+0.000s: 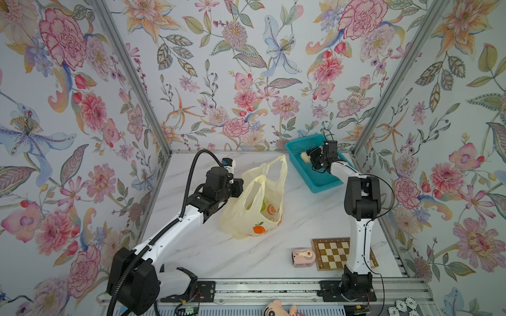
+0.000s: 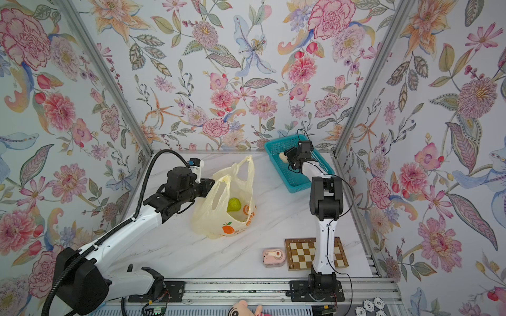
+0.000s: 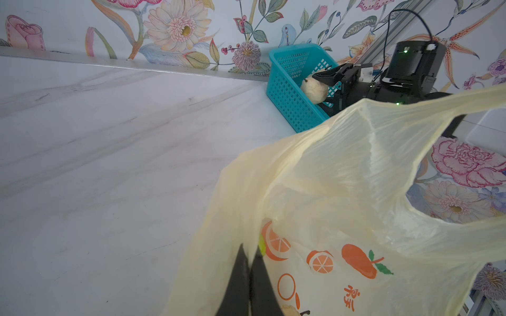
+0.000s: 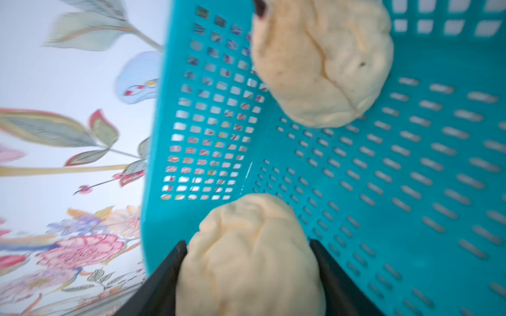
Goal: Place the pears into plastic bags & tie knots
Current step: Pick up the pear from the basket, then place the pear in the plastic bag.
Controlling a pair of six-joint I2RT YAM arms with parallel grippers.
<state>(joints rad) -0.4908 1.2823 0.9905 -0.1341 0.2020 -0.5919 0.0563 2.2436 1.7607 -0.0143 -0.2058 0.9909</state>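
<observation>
The pale-yellow plastic bag (image 1: 246,219) (image 2: 216,219) with orange fruit prints stands open mid-table. My left gripper (image 1: 241,186) (image 3: 250,247) is shut on the film at its rim, holding the near handle up. A yellow-green pear (image 2: 234,204) lies inside the bag, and a cream one (image 3: 290,310) shows through the film. My right gripper (image 1: 312,158) (image 4: 247,243) reaches into the teal basket (image 1: 317,180) (image 4: 410,164), its jaws pressed on both sides of a cream pear (image 4: 252,254) (image 3: 313,87). Another cream pear (image 4: 320,63) lies on the basket floor beyond it.
A chessboard (image 1: 328,254) and a pink toy (image 1: 302,256) lie at the front right beside the right arm's base. A plush doll (image 1: 276,309) and poker chips (image 1: 405,306) sit past the front rail. Floral walls enclose three sides.
</observation>
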